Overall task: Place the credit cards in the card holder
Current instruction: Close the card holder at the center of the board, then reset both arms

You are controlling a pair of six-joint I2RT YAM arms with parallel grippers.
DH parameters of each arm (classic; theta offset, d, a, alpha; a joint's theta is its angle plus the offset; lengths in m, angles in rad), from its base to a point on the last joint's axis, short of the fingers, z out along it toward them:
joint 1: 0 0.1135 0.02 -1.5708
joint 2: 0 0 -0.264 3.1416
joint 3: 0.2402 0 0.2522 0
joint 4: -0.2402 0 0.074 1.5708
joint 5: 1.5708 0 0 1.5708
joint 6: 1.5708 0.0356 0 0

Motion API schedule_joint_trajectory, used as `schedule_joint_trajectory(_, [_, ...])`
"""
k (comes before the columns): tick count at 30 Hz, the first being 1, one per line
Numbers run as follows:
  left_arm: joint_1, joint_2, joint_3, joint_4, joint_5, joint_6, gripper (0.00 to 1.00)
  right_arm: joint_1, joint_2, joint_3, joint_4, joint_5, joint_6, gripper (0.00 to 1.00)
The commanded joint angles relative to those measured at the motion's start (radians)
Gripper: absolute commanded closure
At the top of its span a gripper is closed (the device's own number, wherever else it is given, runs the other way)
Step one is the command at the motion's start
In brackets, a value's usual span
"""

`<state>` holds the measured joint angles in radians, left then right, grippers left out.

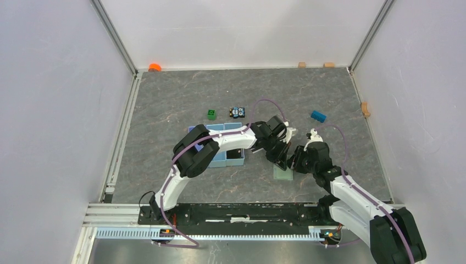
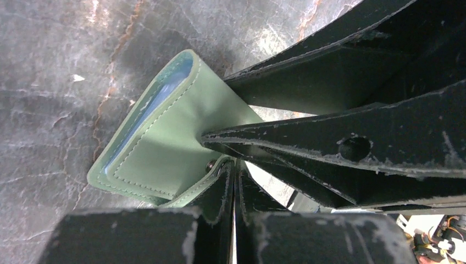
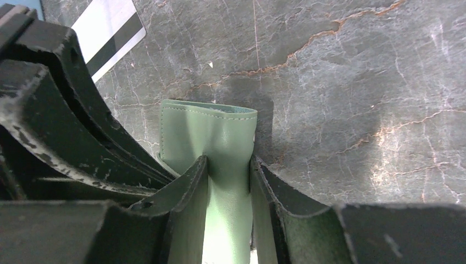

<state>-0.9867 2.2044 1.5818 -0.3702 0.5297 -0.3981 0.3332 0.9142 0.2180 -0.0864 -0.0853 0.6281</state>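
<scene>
I am pinching the green card holder (image 2: 165, 146) with my left claw, and it is sitting between both claws. My right claw (image 3: 229, 181) is opening around its folded side. My left claw (image 2: 233, 190) is nipping another edge of it. A credit card (image 3: 110, 33) with a dark stripe is lying flat on the grey table (image 3: 357, 82) nearby.

Grey marbled worktop (image 1: 165, 104). Ctr: blue tray (image 1: 217, 162); above it green block (image 1: 212, 114) & sm. toy car (image 1: 237, 113); blue block (image 1: 318, 116) to the right. Orange bit (image 1: 155, 67) upper left. Striped card (image 3: 110, 30) upper left, right wrist view.
</scene>
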Motion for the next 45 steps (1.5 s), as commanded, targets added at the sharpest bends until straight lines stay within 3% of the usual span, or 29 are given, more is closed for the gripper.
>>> schedule_joint_trajectory(1, [-0.039, 0.149, -0.052, -0.073, -0.129, 0.012, 0.98, 0.008, 0.03, -0.079, -0.179, 0.047, -0.01, 0.63])
schedule_joint_trajectory(7, [-0.037, 0.098, -0.088, -0.021, -0.126, 0.03, 0.97, 0.007, 0.016, -0.074, -0.188, 0.054, -0.016, 0.62])
schedule_joint_trajectory(10, [-0.037, 0.042, -0.081, 0.0, -0.128, 0.055, 0.92, 0.008, 0.007, -0.033, -0.215, 0.069, -0.039, 0.6])
schedule_joint_trajectory(14, [-0.038, -0.023, -0.043, 0.013, -0.137, 0.082, 0.59, 0.007, -0.008, 0.061, -0.276, 0.132, -0.085, 0.54])
schedule_joint_trajectory(17, [-0.036, -0.073, 0.0, 0.003, -0.155, 0.104, 0.4, 0.007, -0.018, 0.147, -0.316, 0.161, -0.126, 0.49])
schedule_joint_trajectory(22, [-0.018, -0.203, 0.018, 0.001, -0.219, 0.126, 0.08, 0.0, -0.028, 0.28, -0.372, 0.232, -0.204, 0.27])
schedule_joint_trajectory(24, [0.005, -0.265, -0.004, 0.019, -0.238, 0.114, 0.01, -0.016, -0.032, 0.316, -0.377, 0.241, -0.24, 0.18])
schedule_joint_trajectory(27, [0.052, -0.37, -0.067, 0.059, -0.268, 0.079, 0.0, -0.046, -0.034, 0.367, -0.392, 0.237, -0.302, 0.08])
schedule_joint_trajectory(31, [0.159, -0.522, -0.184, 0.089, -0.331, 0.031, 0.0, -0.102, -0.049, 0.412, -0.401, 0.235, -0.37, 0.02])
schedule_joint_trajectory(36, [0.332, -0.736, -0.351, 0.075, -0.439, -0.017, 0.0, -0.167, -0.101, 0.436, -0.383, 0.213, -0.433, 0.02])
schedule_joint_trajectory(45, [0.659, -1.077, -0.533, -0.119, -0.62, 0.001, 0.0, -0.189, -0.223, 0.453, -0.314, 0.221, -0.509, 0.02])
